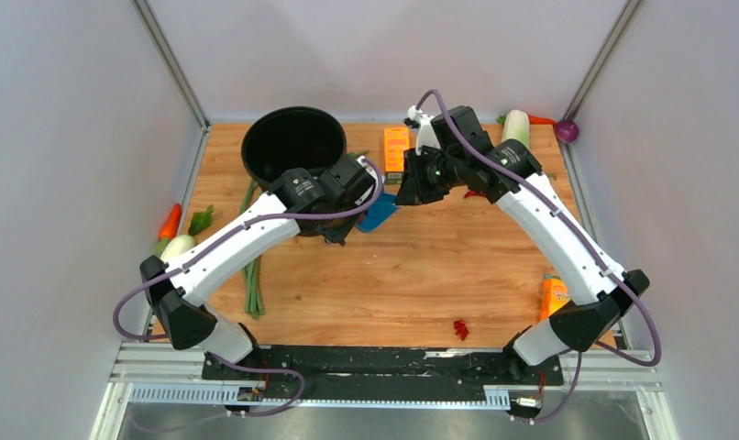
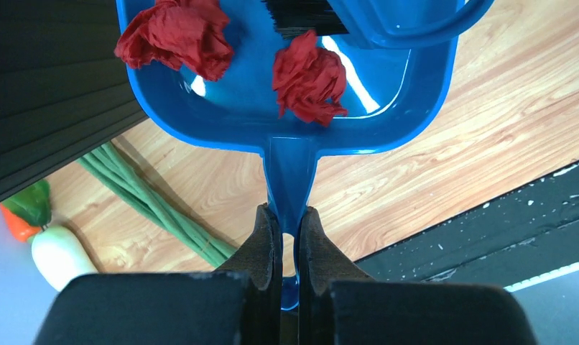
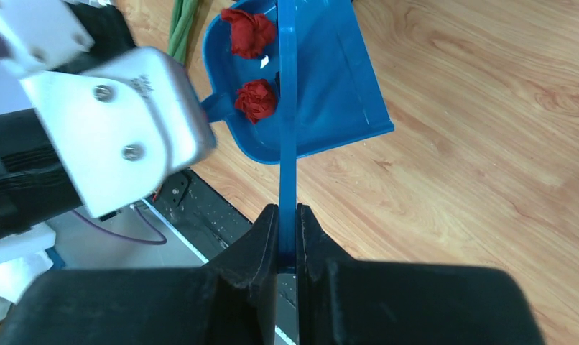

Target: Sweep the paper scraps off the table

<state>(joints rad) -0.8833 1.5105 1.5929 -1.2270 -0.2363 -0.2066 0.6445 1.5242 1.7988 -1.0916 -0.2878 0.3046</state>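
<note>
Paper scraps (image 2: 309, 77), two crumpled red wads, lie inside a blue dustpan (image 2: 416, 100) at the top of the left wrist view. One sits at the pan's upper left, the other near its middle, just below the black bristles of a blue brush (image 3: 287, 165). The left gripper (image 2: 289, 230) pinches the pan's narrow handle between pressed-in fingers at bottom centre of that frame. The right gripper (image 3: 287, 223) clamps the thin brush handle, which runs straight up the right wrist view and crosses over the pan. Seen from above, both arms meet in the upper middle of the frame over the table (image 1: 412, 266), the pan showing as a blue patch between them. A third scrap (image 1: 460, 328) sits alone on the wood at lower centre, near the black rail (image 1: 384, 362) and well apart from the pan. A black bucket (image 1: 292, 142) stands at upper left of the board, green beans (image 1: 253, 275) lie along its left side, and an orange carton (image 1: 396, 147) stands at upper centre.
</note>
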